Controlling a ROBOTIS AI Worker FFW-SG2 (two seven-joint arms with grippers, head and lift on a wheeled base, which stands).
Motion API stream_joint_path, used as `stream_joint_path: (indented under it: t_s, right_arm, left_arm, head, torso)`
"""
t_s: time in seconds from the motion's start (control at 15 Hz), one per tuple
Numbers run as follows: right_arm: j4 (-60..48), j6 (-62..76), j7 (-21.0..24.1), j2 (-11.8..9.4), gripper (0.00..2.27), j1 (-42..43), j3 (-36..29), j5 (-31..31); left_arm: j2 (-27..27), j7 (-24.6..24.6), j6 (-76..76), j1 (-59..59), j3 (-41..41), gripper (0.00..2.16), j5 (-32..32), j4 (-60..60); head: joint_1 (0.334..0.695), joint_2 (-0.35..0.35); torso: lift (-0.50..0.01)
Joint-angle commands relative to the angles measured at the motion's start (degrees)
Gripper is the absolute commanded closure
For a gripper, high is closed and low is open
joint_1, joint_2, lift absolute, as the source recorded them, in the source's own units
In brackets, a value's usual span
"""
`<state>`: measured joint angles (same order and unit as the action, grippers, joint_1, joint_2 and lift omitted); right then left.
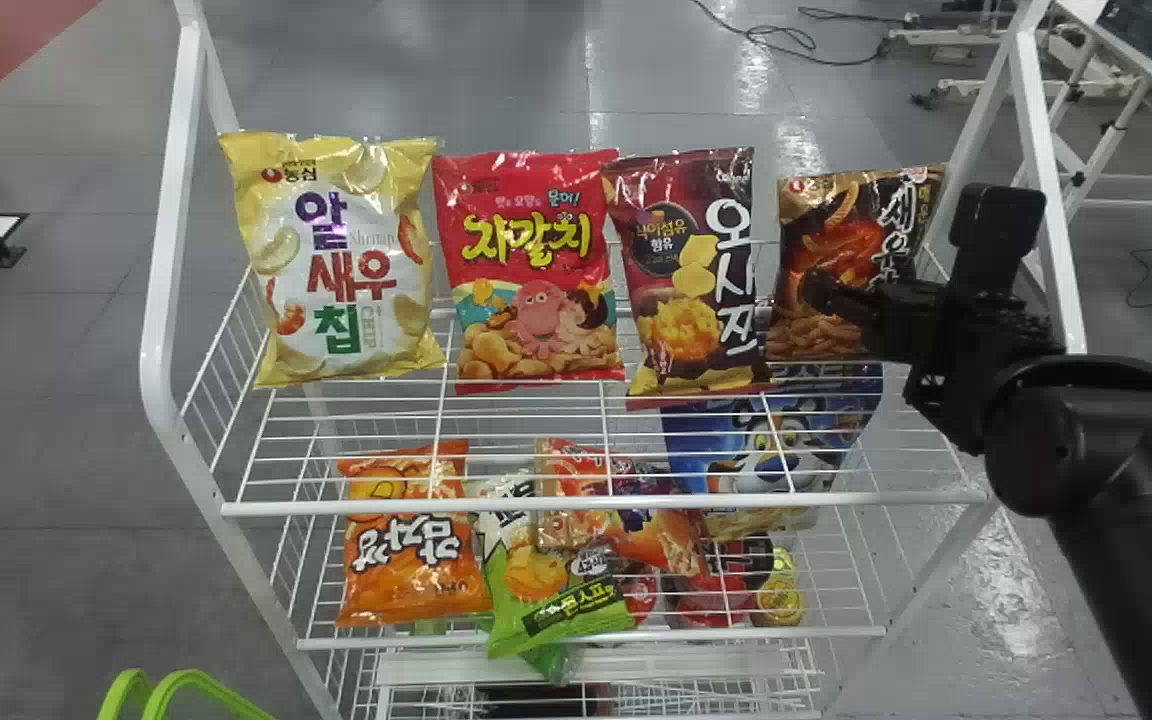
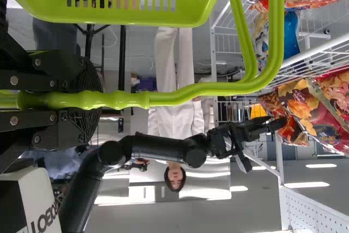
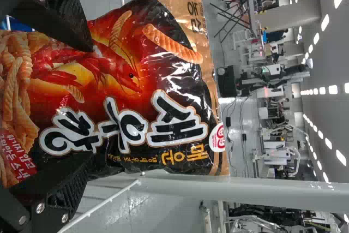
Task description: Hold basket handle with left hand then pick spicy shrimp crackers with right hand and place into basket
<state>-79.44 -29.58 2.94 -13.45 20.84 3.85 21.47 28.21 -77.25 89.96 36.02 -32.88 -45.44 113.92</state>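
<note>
My right gripper [image 1: 826, 292] is at the black-and-brown spicy shrimp crackers bag [image 1: 836, 235], which stands at the right end of the rack's top shelf. In the right wrist view, the same gripper [image 3: 90, 103] has its fingers wide apart in front of the bag [image 3: 117, 75], one near each side edge. The left wrist view has my left gripper [image 2: 82, 100] shut on the green handle [image 2: 180, 94] of the basket [image 2: 120, 1]. Part of that green handle [image 1: 198, 680] shows at the head view's bottom left corner.
Left of the crackers on the top shelf stand a dark red bag [image 1: 696, 270], a red bag [image 1: 536, 270] and a yellow-white bag [image 1: 336, 265]. Lower shelves hold more snacks, such as an orange bag [image 1: 411, 540]. The rack's white post [image 1: 1046, 180] rises beside the right arm.
</note>
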Motion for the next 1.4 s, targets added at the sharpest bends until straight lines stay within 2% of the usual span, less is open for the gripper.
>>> stream_joint_path:
  t_s: [0.0, 0.07, 0.2, 0.33, 0.4, 0.53, 1.13, 1.33]
  right_arm:
    - [0.5, -0.1, -1.0, -0.1, 0.54, 0.3, -0.1, 0.4]
    - [0.3, -0.1, -1.7, -0.1, 0.86, -0.2, -0.2, 0.6]
    - [-1.0, -0.6, -1.8, -0.1, 1.66, -1.5, -1.3, 0.9]
    - [-4.7, -1.0, -1.8, -0.1, 1.99, -4.2, -2.4, 1.2]
    - [-6.3, -1.1, -1.8, -0.2, 2.02, -5.4, -2.6, 1.1]
    - [-8.7, -1.8, -1.8, -0.4, 2.23, -7.1, -3.2, -0.4]
    - [-25.1, -5.2, -1.5, -0.7, 2.24, -15.2, -6.0, -1.3]
    - [-30.4, -10.6, 0.1, -0.5, 2.24, -16.7, -5.9, -1.3]
  left_arm:
    - [0.0, 0.0, 0.1, -0.1, 0.0, 1.79, 0.0, -0.3]
    - [0.0, 0.0, 0.1, -0.2, 0.0, 1.79, 0.0, -0.6]
    - [0.0, 0.0, 0.1, -0.2, 0.0, 1.79, 0.1, -0.7]
    - [0.1, -0.1, 0.1, -0.3, 0.0, 1.79, 0.1, -0.8]
    - [0.0, -0.1, 0.1, -0.5, 0.2, 1.79, 0.2, -0.9]
    - [0.1, -0.1, 0.1, -1.0, 0.7, 1.79, 0.2, -1.4]
    - [0.2, 0.1, 0.1, -2.2, 1.6, 1.79, 0.8, -2.3]
    - [0.2, 0.4, 0.1, -2.6, 2.1, 1.79, 1.1, -2.0]
  head:
    - [0.695, -0.029]
    - [0.695, -0.029]
    - [0.695, -0.023]
    - [0.695, -0.023]
    - [0.695, -0.025]
    - [0.695, -0.027]
    - [0.695, -0.043]
    - [0.695, -0.036]
  torso:
    - [-0.037]
    - [-0.037]
    - [-0.037]
    - [-0.037]
    - [-0.037]
    - [-0.037]
    - [-0.037]
    - [-0.037]
